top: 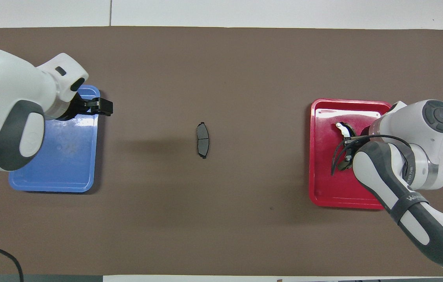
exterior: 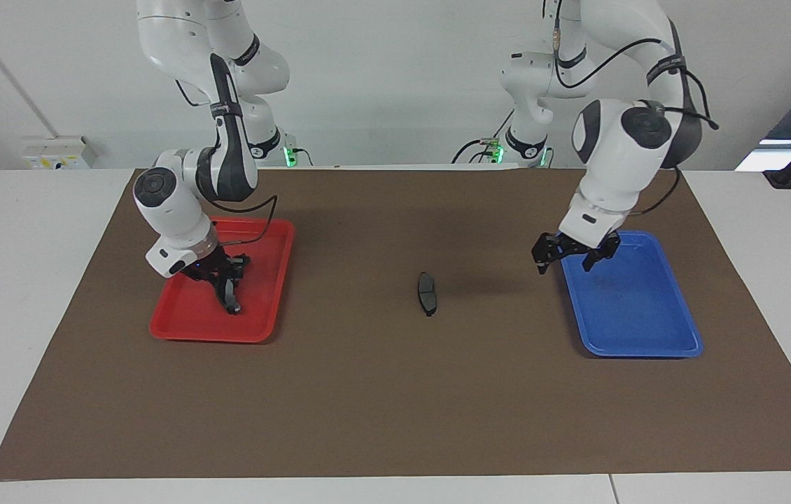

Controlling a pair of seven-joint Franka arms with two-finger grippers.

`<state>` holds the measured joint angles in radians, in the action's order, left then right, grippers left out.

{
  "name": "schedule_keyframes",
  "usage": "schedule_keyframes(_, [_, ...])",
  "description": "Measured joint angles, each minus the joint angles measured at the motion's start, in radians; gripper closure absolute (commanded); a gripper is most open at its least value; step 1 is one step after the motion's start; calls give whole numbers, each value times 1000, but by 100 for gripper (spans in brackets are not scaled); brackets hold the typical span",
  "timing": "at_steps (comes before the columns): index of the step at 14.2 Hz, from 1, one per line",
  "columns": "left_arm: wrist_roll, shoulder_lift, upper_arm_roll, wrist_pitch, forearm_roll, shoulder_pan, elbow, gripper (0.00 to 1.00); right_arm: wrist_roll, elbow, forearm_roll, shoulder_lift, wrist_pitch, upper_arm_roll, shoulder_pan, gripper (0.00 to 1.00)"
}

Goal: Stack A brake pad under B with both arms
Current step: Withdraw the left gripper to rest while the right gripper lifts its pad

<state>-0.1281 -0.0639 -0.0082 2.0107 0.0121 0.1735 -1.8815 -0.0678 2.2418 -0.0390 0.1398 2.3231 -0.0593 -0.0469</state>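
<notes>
Pad A (exterior: pixel 426 293) lies on the brown mat (exterior: pixel 395 406), between the trays. In the red tray (exterior: pixel 189 329), the right gripper (exterior: pixel 226 283) closes on pad B (top: pixel 344 130). The left gripper (exterior: pixel 572 257) hangs open over the blue tray's (exterior: pixel 640 329) edge.

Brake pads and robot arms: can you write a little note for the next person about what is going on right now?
Right gripper: down in the red tray, at pad B; whether it has gripped yet cannot be told.
Left gripper: open, holding nothing, over the blue tray at the edge nearer the mat's middle; this arm is moving.
A brake pad: lying flat on the brown mat, about midway between the trays, with nothing on it.
Done: A is set out in the middle.
Left: lift B from the red tray, carry it over and lay it on top of A.
</notes>
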Motion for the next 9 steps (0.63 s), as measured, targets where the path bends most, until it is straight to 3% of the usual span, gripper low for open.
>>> schedule_keyframes(4, [143, 63, 1, -200, 0, -120, 101, 0, 0, -18, 0, -1, -30, 2, -3, 100])
schedule_keyframes(9, [171, 58, -3, -422, 0, -138, 293, 0, 55, -268, -2, -3, -261, 8, -137, 100])
